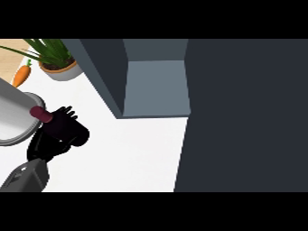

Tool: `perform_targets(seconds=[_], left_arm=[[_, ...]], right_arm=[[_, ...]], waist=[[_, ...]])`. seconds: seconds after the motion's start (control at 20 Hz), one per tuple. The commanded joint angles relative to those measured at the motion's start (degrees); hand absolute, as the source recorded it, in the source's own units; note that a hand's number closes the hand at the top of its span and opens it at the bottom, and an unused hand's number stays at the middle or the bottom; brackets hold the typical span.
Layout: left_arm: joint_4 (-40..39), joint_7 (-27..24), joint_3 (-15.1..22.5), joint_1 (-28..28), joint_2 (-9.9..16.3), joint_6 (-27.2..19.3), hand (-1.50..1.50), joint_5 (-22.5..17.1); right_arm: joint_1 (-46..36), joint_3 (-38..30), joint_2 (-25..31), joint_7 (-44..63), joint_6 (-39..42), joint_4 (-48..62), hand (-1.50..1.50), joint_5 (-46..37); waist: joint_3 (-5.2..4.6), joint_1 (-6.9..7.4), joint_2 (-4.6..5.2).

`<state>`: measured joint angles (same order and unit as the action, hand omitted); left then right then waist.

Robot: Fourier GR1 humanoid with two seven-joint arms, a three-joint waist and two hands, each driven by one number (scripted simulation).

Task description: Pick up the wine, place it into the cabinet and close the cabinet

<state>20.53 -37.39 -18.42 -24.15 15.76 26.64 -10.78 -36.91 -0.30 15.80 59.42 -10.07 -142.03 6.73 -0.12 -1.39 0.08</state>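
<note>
The wine (76,131) is a dark bottle with a dark red cap (40,113), tilted so its neck points up and to the left. My left hand (48,143) is curled round its body, at the left of the head view over the white counter (129,153). Its grey forearm (24,177) comes in from the lower left. The dark grey cabinet (103,67) stands to the right of the hand with its lighter inside (155,85) showing. A broad dark panel (249,117), apparently its open door, fills the right side. My right hand does not show.
A tall pale grey cylinder on a round base (3,108) stands at the left edge, touching or just behind the bottle's cap. A potted plant (59,67) and a carrot (21,76) sit at the back left.
</note>
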Motion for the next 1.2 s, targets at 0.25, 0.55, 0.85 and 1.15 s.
perform_targets(seconds=[0.25,0.55,0.85,1.15], left_arm=[[1.1,-13.2,6.5,1.2,-1.2,-1.6,1.5,8.2],[6.1,-14.5,8.7,0.6,-9.7,-15.1,1.5,10.0],[20.2,-13.1,11.0,6.9,-13.5,-20.7,1.5,9.6],[35.1,-9.5,16.7,12.3,-15.7,-24.8,1.5,9.7]], right_arm=[[0.2,0.4,-0.7,3.9,-1.0,-4.7,-1.5,3.3],[3.3,0.5,-0.3,3.1,-0.4,-6.2,-1.5,3.2],[6.0,-2.6,0.8,1.9,1.6,-7.3,-1.5,6.3],[3.3,-4.6,1.9,4.3,0.8,-5.8,-1.5,7.1]], waist=[[-0.08,-0.39,0.11],[0.12,0.72,-0.35],[0.22,1.6,-0.58],[0.19,1.49,-0.58]])
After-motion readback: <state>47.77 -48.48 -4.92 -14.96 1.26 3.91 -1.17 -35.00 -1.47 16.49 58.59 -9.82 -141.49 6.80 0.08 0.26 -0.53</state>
